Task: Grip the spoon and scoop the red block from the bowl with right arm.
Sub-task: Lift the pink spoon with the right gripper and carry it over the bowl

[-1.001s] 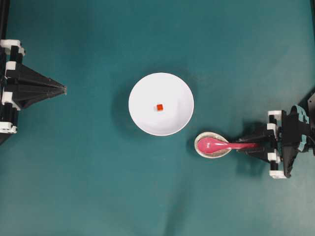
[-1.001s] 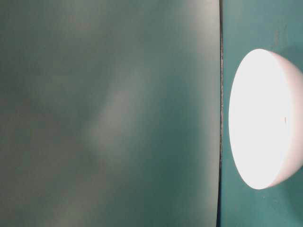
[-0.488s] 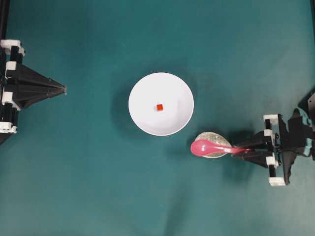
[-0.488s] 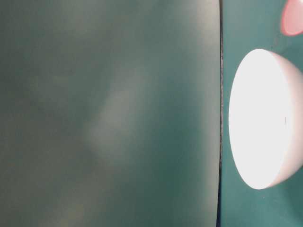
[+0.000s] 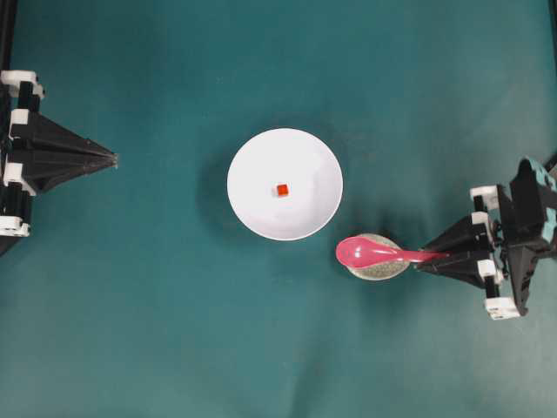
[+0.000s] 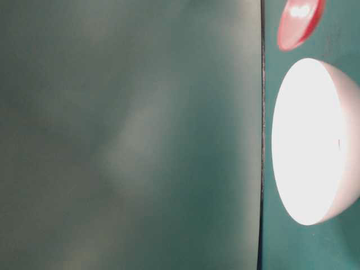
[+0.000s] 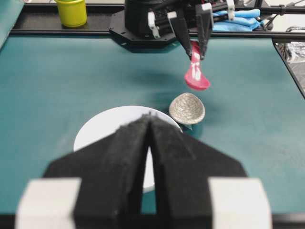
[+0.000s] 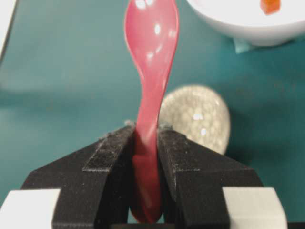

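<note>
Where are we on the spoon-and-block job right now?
Done: the right gripper is clamped on the spoon handle, and the scoop hangs clear above the speckled dish. In hand: carrying it toward the bowl. Left: the red block sits unscooped in the bowl. The left gripper is parked, shut.

A speckled beige oval dish (image 5: 378,268) sits on the teal worktop (image 5: 174,331). A yellow cup (image 7: 71,12) and blue cloth (image 7: 243,19) lie beyond its far edge.
</note>
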`<state>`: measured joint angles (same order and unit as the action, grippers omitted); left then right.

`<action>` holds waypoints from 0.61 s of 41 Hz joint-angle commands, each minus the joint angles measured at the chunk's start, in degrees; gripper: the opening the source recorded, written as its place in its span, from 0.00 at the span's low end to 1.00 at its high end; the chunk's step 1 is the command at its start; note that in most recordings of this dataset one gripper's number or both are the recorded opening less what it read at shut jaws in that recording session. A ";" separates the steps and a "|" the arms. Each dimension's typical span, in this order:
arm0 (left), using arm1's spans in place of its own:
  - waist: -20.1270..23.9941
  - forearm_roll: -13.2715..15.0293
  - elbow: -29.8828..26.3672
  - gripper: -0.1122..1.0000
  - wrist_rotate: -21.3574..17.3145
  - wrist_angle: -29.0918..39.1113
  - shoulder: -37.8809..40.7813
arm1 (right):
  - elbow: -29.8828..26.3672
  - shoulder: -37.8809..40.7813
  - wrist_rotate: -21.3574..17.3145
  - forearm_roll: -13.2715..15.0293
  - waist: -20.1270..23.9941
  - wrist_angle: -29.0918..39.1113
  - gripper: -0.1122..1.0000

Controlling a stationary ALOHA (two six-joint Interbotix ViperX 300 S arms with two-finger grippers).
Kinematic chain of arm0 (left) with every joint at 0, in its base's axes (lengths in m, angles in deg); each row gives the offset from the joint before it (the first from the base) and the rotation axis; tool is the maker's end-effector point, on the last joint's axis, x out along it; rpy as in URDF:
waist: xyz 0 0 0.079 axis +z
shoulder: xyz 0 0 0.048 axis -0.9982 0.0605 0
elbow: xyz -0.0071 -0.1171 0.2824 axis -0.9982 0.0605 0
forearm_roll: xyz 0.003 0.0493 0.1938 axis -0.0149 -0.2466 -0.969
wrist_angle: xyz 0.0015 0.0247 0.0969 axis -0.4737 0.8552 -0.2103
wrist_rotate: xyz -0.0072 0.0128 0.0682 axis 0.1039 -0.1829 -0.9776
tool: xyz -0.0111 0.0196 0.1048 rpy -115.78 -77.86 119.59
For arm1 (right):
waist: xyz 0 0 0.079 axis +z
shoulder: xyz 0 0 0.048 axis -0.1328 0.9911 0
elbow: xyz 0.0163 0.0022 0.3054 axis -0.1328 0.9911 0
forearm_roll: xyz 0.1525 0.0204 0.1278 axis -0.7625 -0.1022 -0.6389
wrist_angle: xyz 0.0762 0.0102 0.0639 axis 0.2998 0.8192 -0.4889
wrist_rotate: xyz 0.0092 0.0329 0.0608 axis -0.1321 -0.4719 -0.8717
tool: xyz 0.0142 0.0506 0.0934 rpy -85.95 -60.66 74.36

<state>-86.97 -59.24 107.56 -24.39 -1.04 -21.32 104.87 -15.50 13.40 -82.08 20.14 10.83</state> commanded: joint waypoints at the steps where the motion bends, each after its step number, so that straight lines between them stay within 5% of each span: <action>1: -0.70 -0.09 -1.32 0.10 0.00 -0.18 0.18 | -2.37 -4.57 0.44 0.09 -5.10 6.68 0.28; 15: -2.55 0.00 -1.32 0.10 0.00 0.70 0.00 | -16.17 -8.17 0.97 1.32 -28.21 42.54 0.28; 25: -2.72 -0.09 -1.32 0.10 0.00 2.11 0.00 | -28.30 -2.02 0.44 1.58 -34.89 58.18 0.28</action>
<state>-89.26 -59.16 107.56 -24.39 1.24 -21.49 81.05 -19.19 13.93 -80.59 -13.87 65.41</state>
